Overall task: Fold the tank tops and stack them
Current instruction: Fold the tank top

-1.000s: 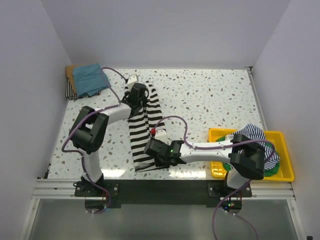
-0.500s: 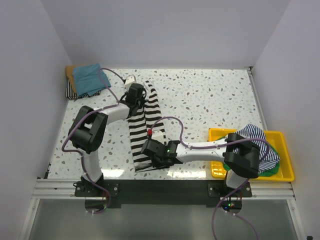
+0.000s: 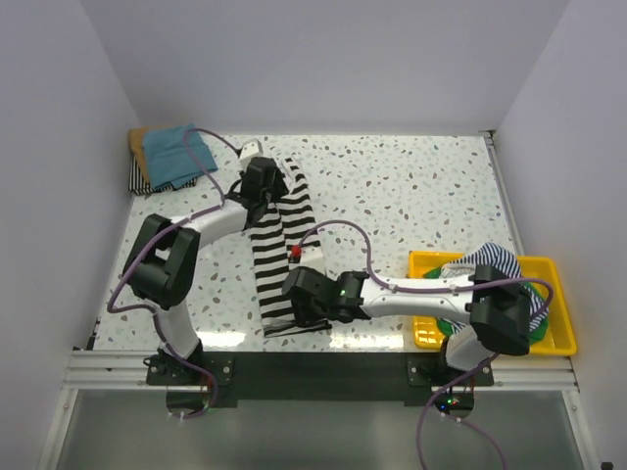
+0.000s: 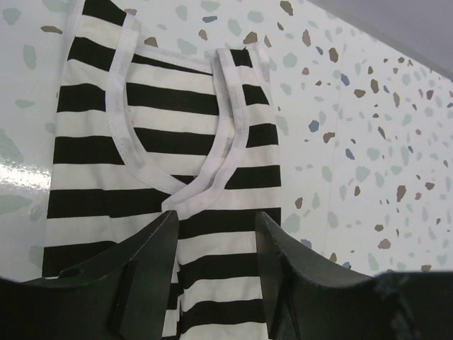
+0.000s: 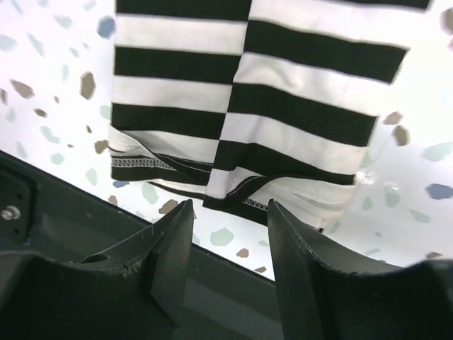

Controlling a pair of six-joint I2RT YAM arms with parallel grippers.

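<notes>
We see speckled terrazzo bench (image 3: pixel 411 186), glossy. Mid-bench: long black-and-white striped tank top (image 3: pixel 279 250), soft knit, folded lengthwise into narrow strip, white-bound straps crossing at far end. Right: yellow plastic tray (image 3: pixel 426 264), another striped top (image 3: pixel 495 262) heaped in it. Far-left corner: teal tank top (image 3: pixel 174 152) topping folded stack. Left hand (image 4: pixel 212 237) over neckline, fingers spread, released. Right hand (image 5: pixel 230 219) at stitched hem, likewise released. Purple cable (image 3: pixel 338 233) loops beside strip.

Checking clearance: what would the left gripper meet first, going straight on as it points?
The striped tank top, probably near where its white straps cross. The open left gripper points down at it; the gap is unclear.
</notes>
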